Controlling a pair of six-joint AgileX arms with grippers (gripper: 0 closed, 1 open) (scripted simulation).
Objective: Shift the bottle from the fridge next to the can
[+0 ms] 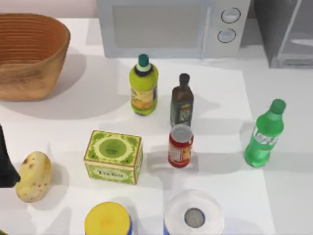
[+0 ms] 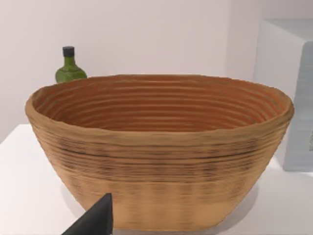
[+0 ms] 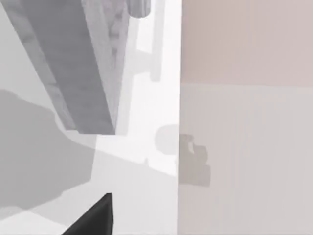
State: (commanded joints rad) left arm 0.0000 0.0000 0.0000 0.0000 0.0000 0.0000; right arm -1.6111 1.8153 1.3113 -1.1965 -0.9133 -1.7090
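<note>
- One bottle (image 1: 264,134) stands upright on the table's right side, apart from the can (image 1: 180,146) at centre; fridge (image 1: 286,29) sits at the far right corner.
- Left arm parked at left edge; jaw states: cannot tell.
- Judgement: either placing is done or the bottle needs regrasping and shifting closer to the can.

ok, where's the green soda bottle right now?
In the top view the bottle stands upright on the table's right side, in front of the fridge and apart to the right of the can.

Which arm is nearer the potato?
Left. The left arm is at the top view's left edge, right beside the potato; the right arm is over by the fridge, far right.
</note>
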